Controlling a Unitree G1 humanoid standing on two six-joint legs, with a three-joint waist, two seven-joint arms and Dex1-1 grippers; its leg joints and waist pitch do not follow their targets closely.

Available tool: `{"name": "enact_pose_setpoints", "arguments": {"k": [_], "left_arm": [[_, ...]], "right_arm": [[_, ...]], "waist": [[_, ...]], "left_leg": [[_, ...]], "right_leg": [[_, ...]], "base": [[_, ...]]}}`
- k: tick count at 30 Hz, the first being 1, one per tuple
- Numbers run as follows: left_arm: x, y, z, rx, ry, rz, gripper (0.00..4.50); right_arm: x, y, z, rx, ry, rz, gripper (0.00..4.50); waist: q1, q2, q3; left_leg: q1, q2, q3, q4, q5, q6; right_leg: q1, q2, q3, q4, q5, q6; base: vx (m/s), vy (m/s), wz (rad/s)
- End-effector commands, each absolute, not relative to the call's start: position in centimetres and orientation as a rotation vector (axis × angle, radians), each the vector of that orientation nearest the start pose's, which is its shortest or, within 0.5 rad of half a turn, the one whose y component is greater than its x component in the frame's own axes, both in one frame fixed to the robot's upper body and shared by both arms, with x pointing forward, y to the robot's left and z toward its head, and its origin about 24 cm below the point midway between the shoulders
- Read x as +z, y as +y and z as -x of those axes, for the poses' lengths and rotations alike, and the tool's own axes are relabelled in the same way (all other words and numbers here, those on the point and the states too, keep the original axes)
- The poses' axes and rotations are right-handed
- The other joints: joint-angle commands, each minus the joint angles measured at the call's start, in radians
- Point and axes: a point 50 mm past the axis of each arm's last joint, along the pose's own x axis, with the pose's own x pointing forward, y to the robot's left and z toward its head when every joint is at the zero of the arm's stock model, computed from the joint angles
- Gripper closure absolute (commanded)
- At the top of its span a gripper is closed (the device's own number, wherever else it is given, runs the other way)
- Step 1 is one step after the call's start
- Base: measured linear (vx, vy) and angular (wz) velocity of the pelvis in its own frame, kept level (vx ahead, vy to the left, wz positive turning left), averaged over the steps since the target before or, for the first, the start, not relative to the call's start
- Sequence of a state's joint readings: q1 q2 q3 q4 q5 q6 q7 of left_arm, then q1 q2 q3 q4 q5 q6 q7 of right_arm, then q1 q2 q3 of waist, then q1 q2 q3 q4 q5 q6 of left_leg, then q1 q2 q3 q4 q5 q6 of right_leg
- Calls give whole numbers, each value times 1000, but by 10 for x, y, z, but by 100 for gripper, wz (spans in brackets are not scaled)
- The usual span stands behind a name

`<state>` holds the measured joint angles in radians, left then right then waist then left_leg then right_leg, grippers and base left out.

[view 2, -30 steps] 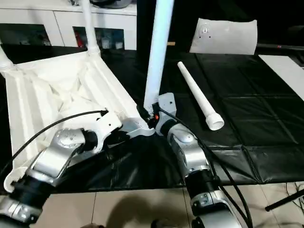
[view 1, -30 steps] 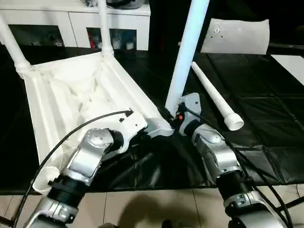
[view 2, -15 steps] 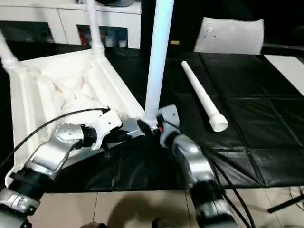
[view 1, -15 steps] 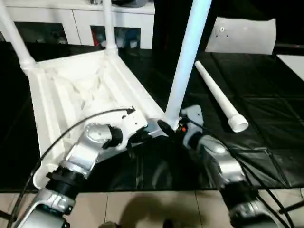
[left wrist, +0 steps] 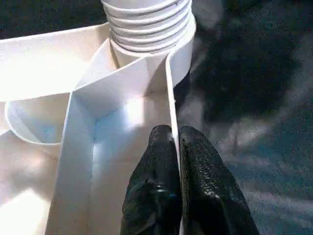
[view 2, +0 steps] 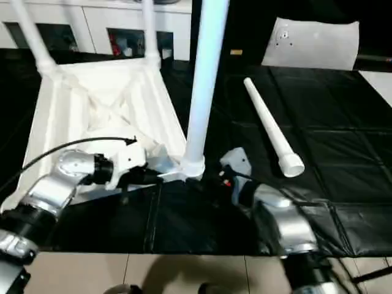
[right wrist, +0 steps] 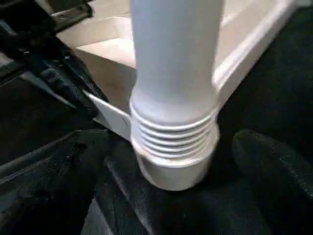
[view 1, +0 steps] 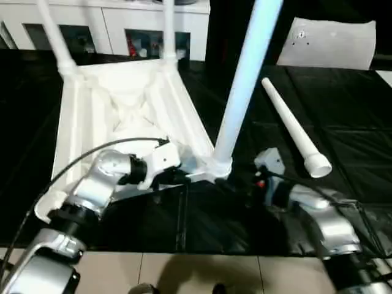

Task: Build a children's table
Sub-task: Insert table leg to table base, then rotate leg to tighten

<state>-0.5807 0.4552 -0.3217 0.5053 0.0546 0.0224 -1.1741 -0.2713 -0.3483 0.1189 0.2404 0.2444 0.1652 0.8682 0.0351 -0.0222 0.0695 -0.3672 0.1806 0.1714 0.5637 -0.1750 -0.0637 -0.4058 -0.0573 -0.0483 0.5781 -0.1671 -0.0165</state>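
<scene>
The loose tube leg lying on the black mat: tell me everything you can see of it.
The loose tube leg is a long white plastic-looking tube lying flat on the black mat, apart from the upturned tabletop. It runs diagonally, its narrow plain end farther from the robot and its wider, collar-like open end nearer. It looks intact and unmounted. Nothing grips it; the right gripper sits apart from it, beside the standing leg.

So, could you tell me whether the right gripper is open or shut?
Open: the right gripper has its fingers spread wide apart either side of the leg, touching nothing.
</scene>
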Motion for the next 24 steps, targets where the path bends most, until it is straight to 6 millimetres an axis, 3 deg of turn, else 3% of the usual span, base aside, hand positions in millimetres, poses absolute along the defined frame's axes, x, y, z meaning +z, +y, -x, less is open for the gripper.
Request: {"name": "enact_pose_setpoints", "arguments": {"k": [1,5,15,21,22,24], "left_arm": [[56,141,-308,-1452,440,-635,450],[57,141,-306,-1538,448,-651,450],[59,141,-303,-1682,455,-719,450],[59,138,-302,-1733,453,-738,450],[59,137,-302,-1749,451,-743,450],[59,136,-301,-1760,451,-745,450]], "right_arm": [[54,-154,-282,1008,206,78,4],[61,-156,-285,1058,198,141,4],[62,-143,-282,1252,221,248,4],[61,-141,-285,1302,243,269,20],[61,-140,-286,1310,243,268,47],[62,-139,-287,1327,243,264,54]], "waist": [[0,13,-64],[5,9,-65],[29,9,-73],[33,5,-71],[35,3,-70],[37,3,-71]], "left_leg": [[13,48,-7,-58,-216,60],[15,48,-7,-57,-227,48],[15,53,-4,-50,-159,64],[17,52,-3,-49,-188,56],[15,52,-3,-49,-192,52],[15,53,-4,-49,-190,49]], "right_leg": [[53,-74,45,-60,-183,-233],[53,-76,46,-60,-217,-228],[59,-79,44,-40,-94,-261],[57,-81,44,-45,-159,-254],[57,-81,44,-45,-178,-249],[57,-81,44,-44,-183,-243]], "base": [[0,0,0],[0,0,0],[0,0,0],[0,0,0],[0,0,0],[0,0,0]]}}
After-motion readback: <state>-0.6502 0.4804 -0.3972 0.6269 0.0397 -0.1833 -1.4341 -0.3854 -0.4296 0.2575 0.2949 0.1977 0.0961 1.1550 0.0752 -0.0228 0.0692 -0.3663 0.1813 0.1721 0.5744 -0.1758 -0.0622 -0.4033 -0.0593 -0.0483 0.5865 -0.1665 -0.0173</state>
